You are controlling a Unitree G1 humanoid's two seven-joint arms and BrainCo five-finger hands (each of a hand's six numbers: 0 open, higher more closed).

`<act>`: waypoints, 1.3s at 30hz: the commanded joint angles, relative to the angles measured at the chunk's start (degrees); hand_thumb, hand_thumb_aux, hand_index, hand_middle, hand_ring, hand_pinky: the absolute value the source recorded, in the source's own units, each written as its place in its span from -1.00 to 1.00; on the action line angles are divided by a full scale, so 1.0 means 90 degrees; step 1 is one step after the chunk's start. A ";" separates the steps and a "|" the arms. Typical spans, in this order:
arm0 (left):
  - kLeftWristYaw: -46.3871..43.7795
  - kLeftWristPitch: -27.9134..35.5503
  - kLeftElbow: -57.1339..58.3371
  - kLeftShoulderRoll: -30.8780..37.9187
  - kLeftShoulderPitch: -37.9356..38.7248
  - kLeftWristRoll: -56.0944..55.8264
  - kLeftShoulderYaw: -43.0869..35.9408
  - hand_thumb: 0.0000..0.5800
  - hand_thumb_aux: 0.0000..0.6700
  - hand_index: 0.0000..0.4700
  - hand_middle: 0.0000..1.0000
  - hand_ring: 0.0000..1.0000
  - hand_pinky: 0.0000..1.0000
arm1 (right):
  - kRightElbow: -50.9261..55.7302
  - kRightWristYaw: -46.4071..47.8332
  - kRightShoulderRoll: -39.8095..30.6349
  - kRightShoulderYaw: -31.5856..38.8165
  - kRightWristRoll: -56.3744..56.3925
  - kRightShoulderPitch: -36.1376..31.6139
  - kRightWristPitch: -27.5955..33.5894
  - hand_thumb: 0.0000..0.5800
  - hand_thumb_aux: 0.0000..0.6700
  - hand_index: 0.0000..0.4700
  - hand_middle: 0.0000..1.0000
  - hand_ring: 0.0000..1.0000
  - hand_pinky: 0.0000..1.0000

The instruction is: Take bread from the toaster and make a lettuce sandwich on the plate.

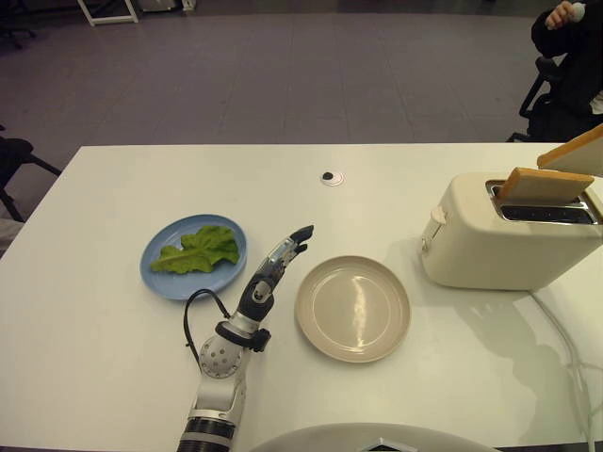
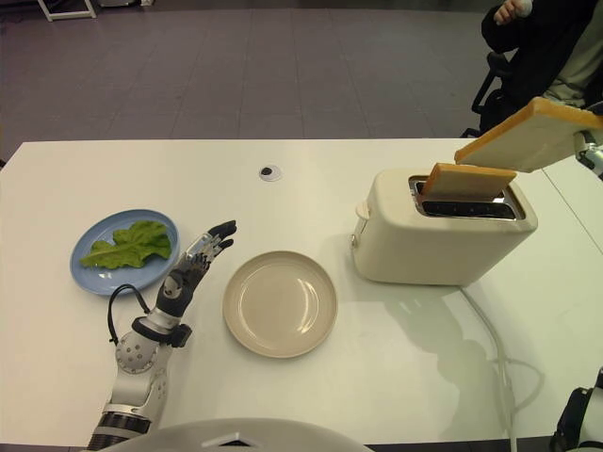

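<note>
Two plates on one table (image 1: 113, 358): a blue plate (image 1: 188, 282) and a cream plate (image 1: 353, 309). Two of bread: a slotted bread slice (image 1: 544, 184) and a lifted bread slice (image 2: 528, 132). One toaster (image 1: 490, 245), one lettuce leaf (image 1: 200, 250), one small round disc (image 1: 331, 177), one left hand (image 1: 273, 268).

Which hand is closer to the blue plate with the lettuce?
Left. The left hand sits just right of the blue plate; the right hand is far right, holding a bread slice near the toaster.

The lettuce (image 1: 198, 250) lies on a dish (image 1: 158, 275) at the left of the counter (image 1: 113, 358), the plate (image 1: 353, 311) centre, the toaster (image 1: 490, 250) right. A bread slice (image 1: 545, 184) stands in the toaster.
</note>
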 commanded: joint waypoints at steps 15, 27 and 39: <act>-0.0056 0.0079 0.0199 0.0033 -0.0195 -0.0190 0.0176 -1.00 -1.00 -1.00 -1.00 -1.00 -1.00 | -0.5389 -0.0519 0.3351 0.2779 -0.3470 0.1382 0.1111 1.00 1.00 1.00 -1.00 -1.00 -1.00; -0.0122 0.0081 0.0210 -0.0008 -0.0219 -0.0191 0.0167 -1.00 -1.00 -1.00 -1.00 -1.00 -1.00 | -0.4072 -0.2967 0.4178 0.3588 -0.6791 0.1475 0.0034 1.00 1.00 1.00 -1.00 -1.00 -1.00; -0.0138 0.0162 -0.0012 0.0042 -0.0093 -0.0236 0.0190 -1.00 -1.00 -1.00 -1.00 -1.00 -1.00 | -0.3633 -0.3645 0.3171 0.3719 -0.7471 0.1655 -0.0478 0.80 0.37 0.37 -1.00 -1.00 -1.00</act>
